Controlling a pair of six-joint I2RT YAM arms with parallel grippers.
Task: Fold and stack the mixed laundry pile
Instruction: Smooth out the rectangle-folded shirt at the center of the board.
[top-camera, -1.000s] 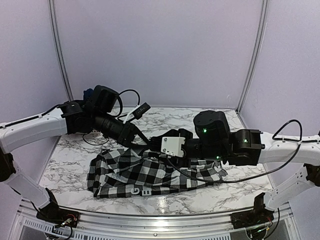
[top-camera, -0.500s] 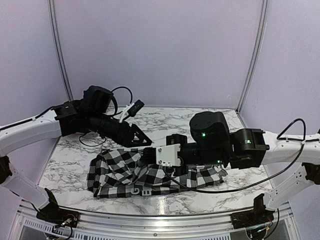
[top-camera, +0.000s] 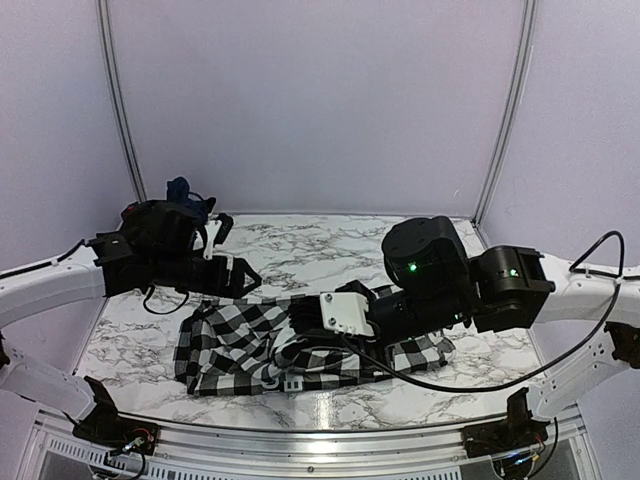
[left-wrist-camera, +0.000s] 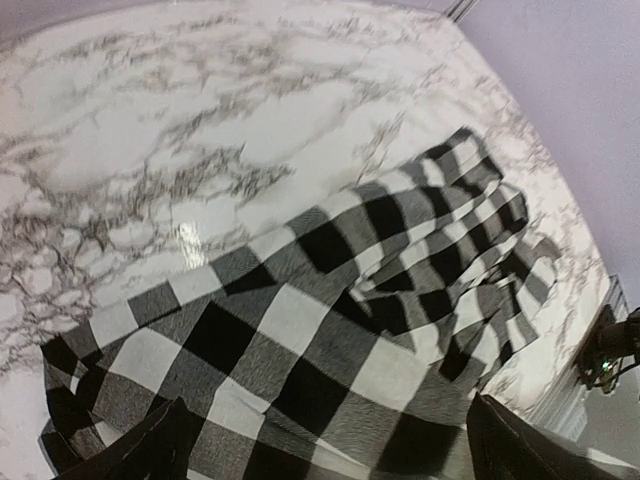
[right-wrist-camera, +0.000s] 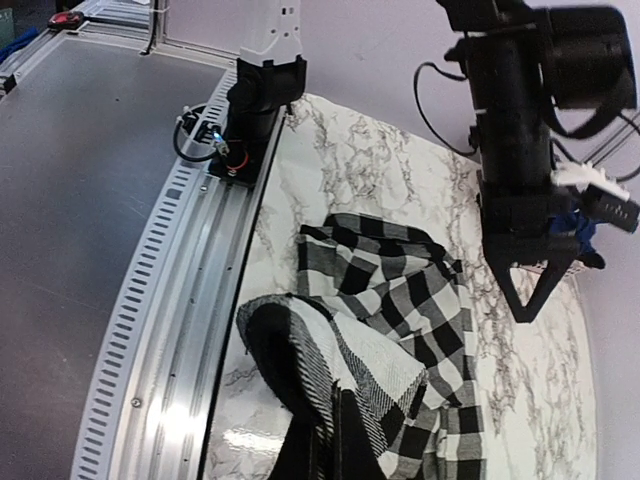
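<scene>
Right hand (top-camera: 300, 318) pinches a fold of the black-and-white checked shirt (top-camera: 230, 340), spread near-centre on the counter (top-camera: 330, 240); left hand (top-camera: 238, 277) hovers wide open, empty. Folding looks underway; the left should next grasp the shirt's far-left edge.

The black-and-white check shirt (top-camera: 235, 340) is soft cloth in large squares, lying crumpled and unfolded on the marble table (top-camera: 330, 240), near the front edge and reaching from left of centre towards the right. Its left part spreads fairly flat, with rumpled ridges running across the middle and a bunched corner at the far right. A small pale tag shows at its near hem. One fold near the middle is raised off the surface, pinched in the closed right gripper (right-wrist-camera: 325, 450), and the lifted cloth shows a paler, finely striped side. A small patch of dark blue cloth (top-camera: 180, 188) shows at the table's far left, mostly hidden, its shape unclear
</scene>
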